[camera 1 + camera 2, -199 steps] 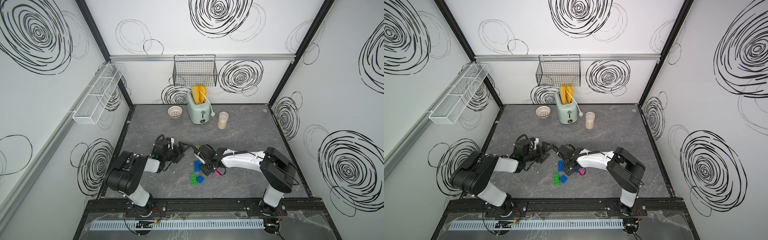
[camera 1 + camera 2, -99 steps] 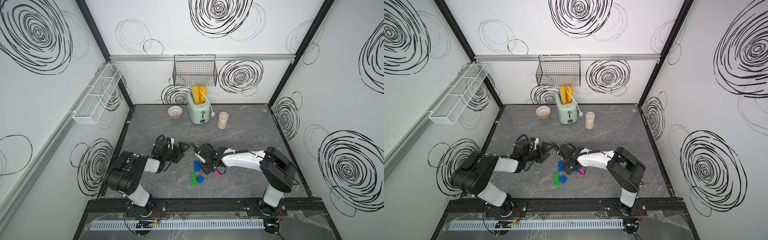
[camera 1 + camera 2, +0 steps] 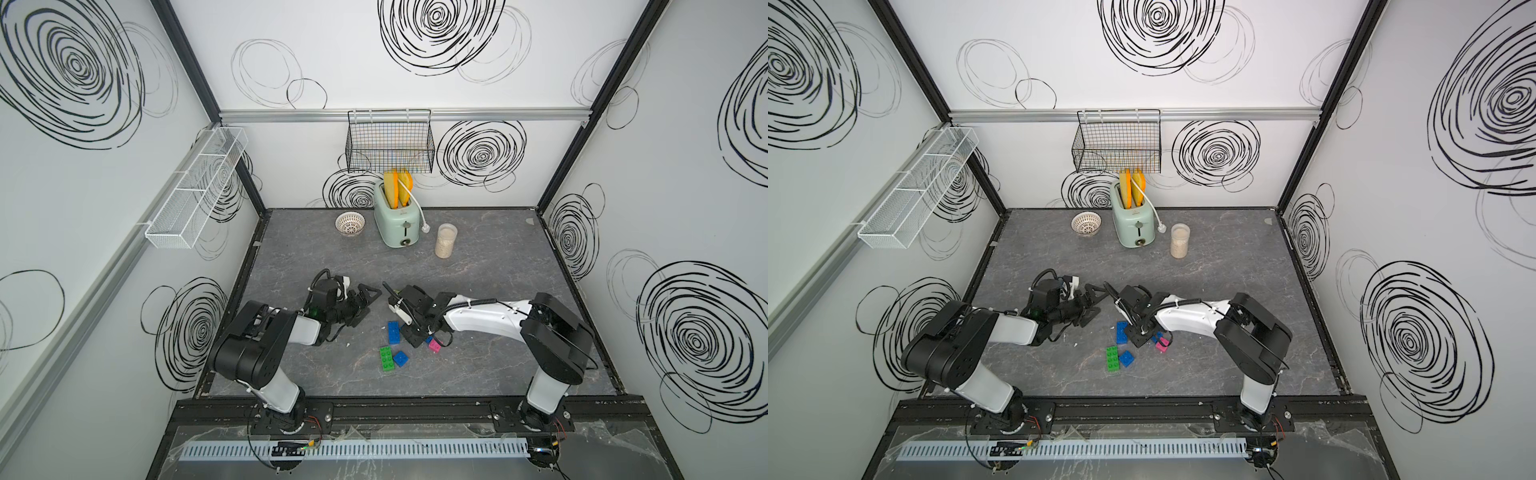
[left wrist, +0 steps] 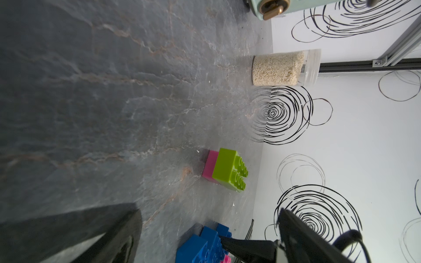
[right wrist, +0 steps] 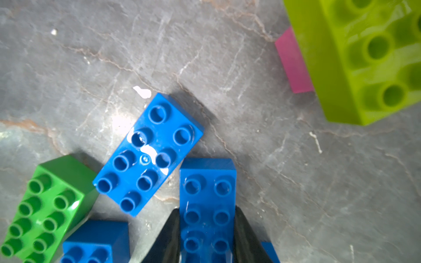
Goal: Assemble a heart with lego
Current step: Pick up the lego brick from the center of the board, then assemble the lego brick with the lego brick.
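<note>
Finding: within the last second the right pincer (image 5: 206,210) has drawn its jaws together. Its two dark fingers (image 5: 169,236) now press the long sides of a blue oblong brick (image 5: 207,182). The arm itself has hardly shifted over the pile. The pick-up of one more piece is judged made, though whether the brick has left the table (image 3: 478,270) cannot be told. Layout is taken from the green brick (image 3: 386,360), the nearest piece. A small blue brick (image 3: 400,358) lies just beside it on the robot's right, touching or nearly so. A second blue oblong (image 3: 394,332) lies loose and skewed just beyond the green brick. The pinched brick sits beyond and to the right of the green brick, mostly hidden under the pincer in both top views. A single pink brick (image 3: 434,345) lies further right again. Farther off, seen only in the wrist views, a lime brick (image 5: 364,59) is pressed onto a second pink brick (image 5: 293,63). That is the only joint seen, so the heart is judged barely begun. The left pincer (image 3: 371,305) hovers beyond the green brick on the robot's left, jaws spread and empty.
</note>
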You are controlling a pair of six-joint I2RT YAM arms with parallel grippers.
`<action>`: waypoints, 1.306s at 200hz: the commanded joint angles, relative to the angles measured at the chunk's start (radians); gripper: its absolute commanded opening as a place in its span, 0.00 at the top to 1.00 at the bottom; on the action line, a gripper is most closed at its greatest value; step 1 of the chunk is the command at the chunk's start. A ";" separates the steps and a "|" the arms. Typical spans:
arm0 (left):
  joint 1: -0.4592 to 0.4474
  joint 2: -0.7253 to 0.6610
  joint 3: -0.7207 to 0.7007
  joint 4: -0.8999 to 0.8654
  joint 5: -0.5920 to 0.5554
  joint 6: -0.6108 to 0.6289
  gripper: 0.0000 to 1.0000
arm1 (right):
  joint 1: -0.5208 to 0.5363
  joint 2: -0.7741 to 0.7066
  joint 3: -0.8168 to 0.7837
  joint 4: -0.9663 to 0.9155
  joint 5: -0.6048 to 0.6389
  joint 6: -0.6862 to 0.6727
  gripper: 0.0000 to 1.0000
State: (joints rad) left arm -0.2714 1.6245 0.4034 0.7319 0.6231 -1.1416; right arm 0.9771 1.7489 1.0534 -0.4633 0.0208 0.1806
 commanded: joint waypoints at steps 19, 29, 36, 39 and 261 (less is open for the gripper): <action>-0.053 0.049 0.040 0.059 -0.021 -0.033 0.02 | -0.046 -0.117 0.074 -0.111 -0.051 -0.108 0.69; -0.059 0.060 0.047 0.074 -0.021 -0.047 0.02 | -0.062 -0.134 0.087 -0.121 -0.060 -0.128 0.70; -0.061 0.067 0.050 0.088 -0.020 -0.056 0.02 | -0.070 -0.143 0.097 -0.123 -0.065 -0.141 0.70; -0.062 0.071 0.053 0.095 -0.018 -0.061 0.02 | -0.074 -0.145 0.101 -0.126 -0.066 -0.147 0.70; -0.025 0.107 0.073 0.224 0.056 -0.131 0.03 | -0.209 0.244 0.508 -0.218 -0.169 -0.550 0.70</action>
State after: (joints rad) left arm -0.3027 1.7115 0.4572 0.8936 0.6548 -1.2480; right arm 0.7681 1.9728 1.5246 -0.6205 -0.1143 -0.3183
